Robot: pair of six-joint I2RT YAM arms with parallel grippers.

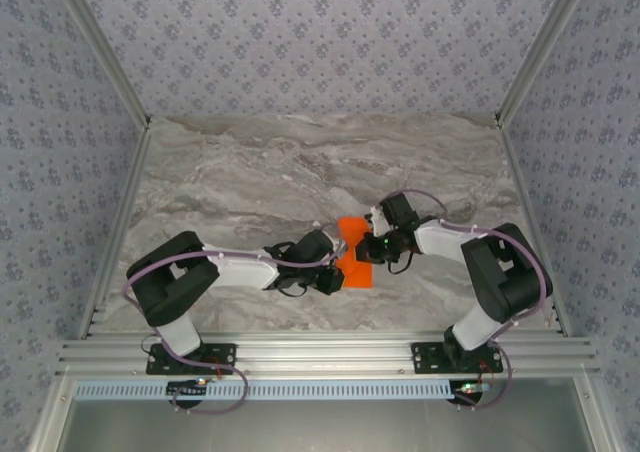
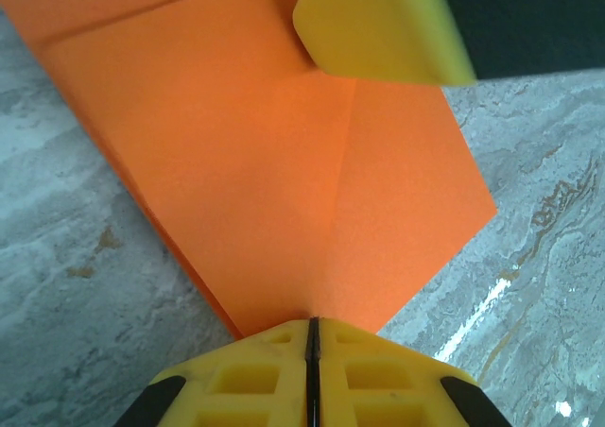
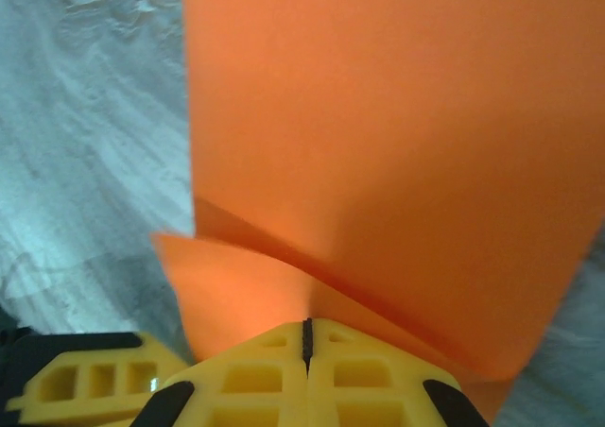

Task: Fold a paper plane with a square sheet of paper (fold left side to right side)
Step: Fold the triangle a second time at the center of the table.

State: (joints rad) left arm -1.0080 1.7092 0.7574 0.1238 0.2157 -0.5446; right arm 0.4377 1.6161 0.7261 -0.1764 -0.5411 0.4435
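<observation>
— What do we have at the centre?
— A thin, bright orange sheet of paper (image 2: 274,162), matte, creased into overlapping flaps with one pointed corner, at the middle of the grey veined marble table (image 1: 250,167).
— Room around it?
— We see bare stone on every side.
— And the pincers?
— Our left gripper (image 2: 313,328) is clamped on its left edge. Our right gripper (image 3: 305,328) pinches the opposite edge.

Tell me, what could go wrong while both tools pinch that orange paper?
1. The left tool and right tool both appear shut on the thin sheet of paper; pulling apart might tear it.
2. Near the right tool the folded layers gape, so pressing now may set a crooked crease.
3. The tools sit close together and could bump.
</observation>
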